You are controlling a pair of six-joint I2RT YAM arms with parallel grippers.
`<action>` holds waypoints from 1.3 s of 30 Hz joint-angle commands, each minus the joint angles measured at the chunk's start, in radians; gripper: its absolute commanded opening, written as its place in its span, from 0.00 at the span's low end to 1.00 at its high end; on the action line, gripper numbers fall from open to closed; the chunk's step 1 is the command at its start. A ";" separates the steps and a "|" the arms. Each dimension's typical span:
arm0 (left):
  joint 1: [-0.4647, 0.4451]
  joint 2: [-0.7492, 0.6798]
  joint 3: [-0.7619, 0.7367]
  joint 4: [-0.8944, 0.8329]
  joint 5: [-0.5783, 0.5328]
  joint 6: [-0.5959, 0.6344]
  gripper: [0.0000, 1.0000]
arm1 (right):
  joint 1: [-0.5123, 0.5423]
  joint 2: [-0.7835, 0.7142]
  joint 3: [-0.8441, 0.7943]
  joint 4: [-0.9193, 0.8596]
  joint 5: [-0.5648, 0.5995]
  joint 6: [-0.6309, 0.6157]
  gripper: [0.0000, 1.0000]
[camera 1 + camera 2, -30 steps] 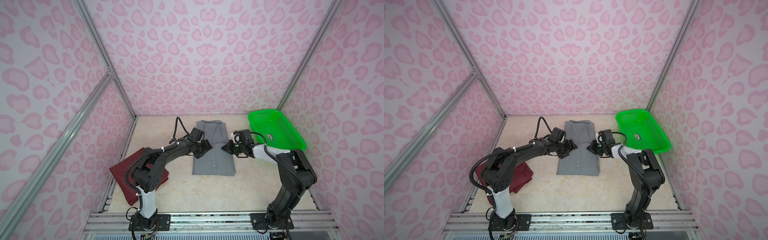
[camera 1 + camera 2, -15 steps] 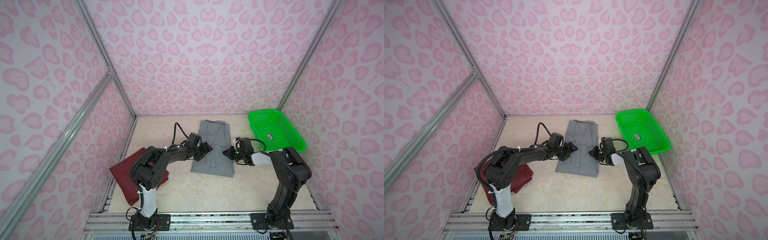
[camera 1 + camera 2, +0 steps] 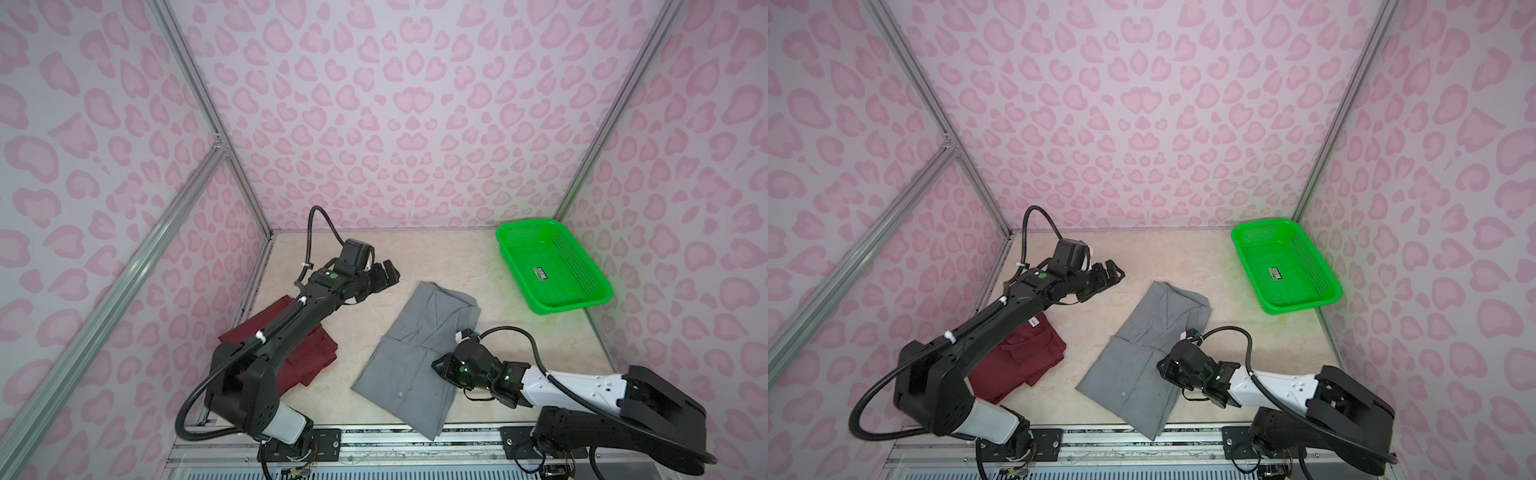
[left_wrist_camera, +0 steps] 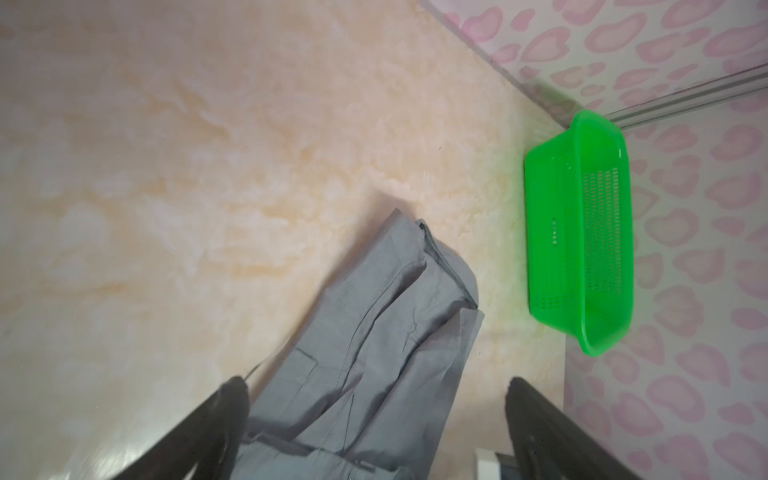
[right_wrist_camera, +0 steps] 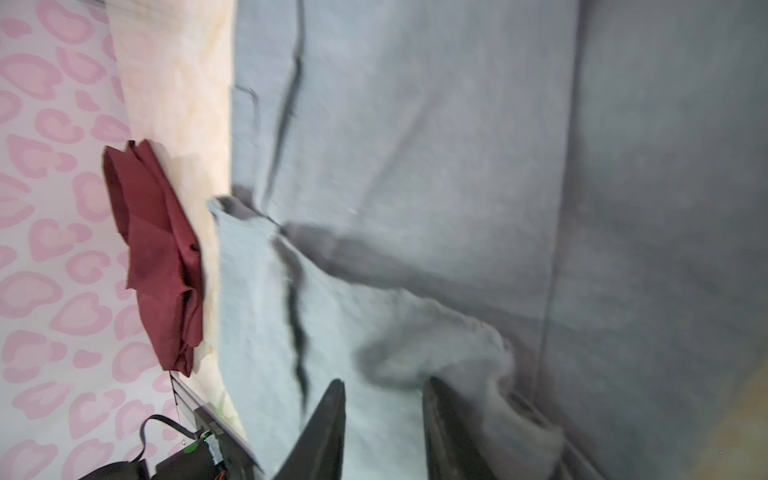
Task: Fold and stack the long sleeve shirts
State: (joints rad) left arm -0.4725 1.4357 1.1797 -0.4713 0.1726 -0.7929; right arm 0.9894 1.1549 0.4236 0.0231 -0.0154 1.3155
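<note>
Shirts like these are soft, light and limp, so judge every grip by the layers it catches. Your grey shirt point(image 3: 409, 361) lies slantwise at the lower centre of both top views, sleeves folded in, its lowest corner reaching past the front edge of the table point(image 3: 457, 266). The maroon shirt point(image 3: 313, 355) lies folded flat at lower left, partly under the left arm. Your left hand point(image 3: 388, 272) hovers wide open and empty, apart from the cloth. Your right hand point(image 3: 437, 368) sits low over the grey shirt, jaws partly spread and clamping nothing that shows. Pinch both layers at a hem corner, since a single layer would likely slide.
</note>
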 commanded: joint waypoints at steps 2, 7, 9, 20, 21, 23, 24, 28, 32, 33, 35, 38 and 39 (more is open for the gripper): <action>-0.046 -0.260 -0.230 -0.089 -0.039 -0.026 0.99 | 0.053 -0.181 0.138 -0.364 0.318 -0.101 0.52; -0.225 -0.477 -0.465 -0.086 -0.098 -0.179 0.98 | -0.232 -0.162 0.273 -0.418 0.106 -0.431 0.47; -0.312 -0.536 -0.518 -0.106 -0.152 -0.246 0.98 | -0.313 -0.052 0.365 -0.454 0.057 -0.552 0.45; -0.755 -0.508 -0.650 -0.081 -0.336 -0.622 0.98 | -0.454 0.486 0.662 -0.469 -0.083 -0.781 0.35; -0.777 -0.466 -0.646 -0.076 -0.342 -0.636 0.97 | -0.455 0.520 0.677 -0.483 -0.071 -0.781 0.34; -0.795 -0.401 -0.655 -0.044 -0.335 -0.654 0.96 | -0.456 0.562 0.685 -0.503 -0.052 -0.787 0.33; -0.795 -0.378 -0.671 -0.015 -0.329 -0.655 0.96 | -0.460 0.566 0.670 -0.497 -0.041 -0.782 0.33; -0.770 -0.334 -0.712 0.065 -0.332 -0.622 0.95 | -0.494 0.561 0.575 -0.454 -0.047 -0.756 0.33; -0.669 -0.286 -0.709 0.092 -0.281 -0.509 0.95 | -0.511 0.534 0.473 -0.434 -0.059 -0.721 0.33; -0.638 -0.274 -0.702 0.097 -0.273 -0.466 0.95 | -0.516 0.511 0.426 -0.407 -0.068 -0.708 0.33; -0.564 -0.244 -0.683 0.111 -0.242 -0.384 0.95 | -0.527 0.469 0.351 -0.377 -0.100 -0.684 0.33; -0.451 -0.157 -0.617 0.120 -0.213 -0.230 0.95 | -0.529 0.383 0.235 -0.343 -0.155 -0.644 0.33; -0.412 -0.118 -0.583 0.122 -0.207 -0.166 0.95 | -0.526 0.333 0.183 -0.330 -0.170 -0.623 0.33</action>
State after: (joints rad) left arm -0.9489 1.2537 0.5533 -0.3386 -0.0563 -1.1614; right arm 0.4580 1.5429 0.7063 -0.2184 -0.1085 0.6216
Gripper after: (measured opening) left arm 0.951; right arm 0.328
